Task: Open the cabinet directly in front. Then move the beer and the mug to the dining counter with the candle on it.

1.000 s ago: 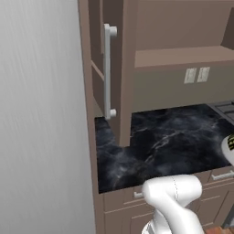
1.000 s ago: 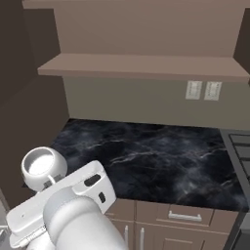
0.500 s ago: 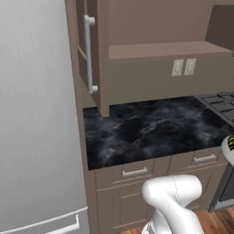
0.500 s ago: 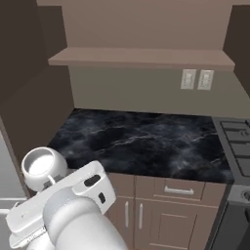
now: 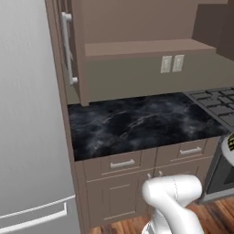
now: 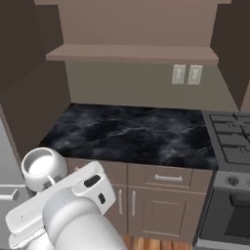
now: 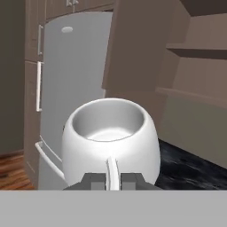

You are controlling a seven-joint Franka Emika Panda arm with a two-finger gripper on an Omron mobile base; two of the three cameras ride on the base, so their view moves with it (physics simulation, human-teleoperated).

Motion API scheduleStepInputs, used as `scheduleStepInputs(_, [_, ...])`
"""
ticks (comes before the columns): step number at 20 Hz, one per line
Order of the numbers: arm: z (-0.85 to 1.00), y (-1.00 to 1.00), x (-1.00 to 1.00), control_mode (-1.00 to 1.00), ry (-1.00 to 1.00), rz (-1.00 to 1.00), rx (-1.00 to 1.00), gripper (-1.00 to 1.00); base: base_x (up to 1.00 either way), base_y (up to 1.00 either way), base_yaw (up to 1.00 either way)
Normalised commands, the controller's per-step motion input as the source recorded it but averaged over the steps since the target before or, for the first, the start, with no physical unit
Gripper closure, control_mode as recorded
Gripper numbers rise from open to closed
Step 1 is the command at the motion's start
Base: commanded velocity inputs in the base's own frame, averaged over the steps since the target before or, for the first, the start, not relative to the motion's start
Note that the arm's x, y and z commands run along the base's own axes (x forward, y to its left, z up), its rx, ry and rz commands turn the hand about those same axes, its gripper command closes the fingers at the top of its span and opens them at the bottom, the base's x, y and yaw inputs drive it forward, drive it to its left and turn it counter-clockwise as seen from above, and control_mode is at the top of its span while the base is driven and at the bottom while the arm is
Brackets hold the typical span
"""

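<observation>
The white mug (image 7: 111, 135) sits upright right in front of the hand camera. My gripper (image 7: 111, 181) is shut on its thin handle, one fingertip on each side. The same mug (image 6: 41, 166) shows at the lower left of the right base view, and its edge with a dark mark (image 5: 230, 148) shows at the right border of the left base view. The brown wall cabinet (image 5: 137, 27) stands open, its door (image 5: 75, 50) with the long silver handle swung out to the left, and the shelf inside (image 6: 132, 52) is bare. The beer, the candle and the dining counter are out of view.
Below the cabinet lies a black marble worktop (image 5: 137, 121) over brown drawers and doors (image 6: 168, 178). A tall grey fridge (image 5: 27, 114) stands to the left. A gas stove with oven (image 6: 229, 146) is on the right. Wood floor shows below.
The whole picture has shifted: the base has backed away from the worktop, so the drawers, fridge and stove have come into view. The mug stays in the gripper.
</observation>
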Motion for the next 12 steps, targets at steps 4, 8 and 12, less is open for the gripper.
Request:
scheduleStepInputs(4, [0.0,0.0,0.0,1.0,0.0,0.0,0.0,1.0,-0.27,-0.36,-0.05])
scheduleStepInputs(8, [0.0,0.0,0.0,1.0,0.0,0.0,0.0,1.0,-0.06,-0.24,-0.15])
scheduleStepInputs(12, [0.0,0.0,0.0,1.0,0.0,0.0,0.0,1.0,0.0,-0.18,-0.25])
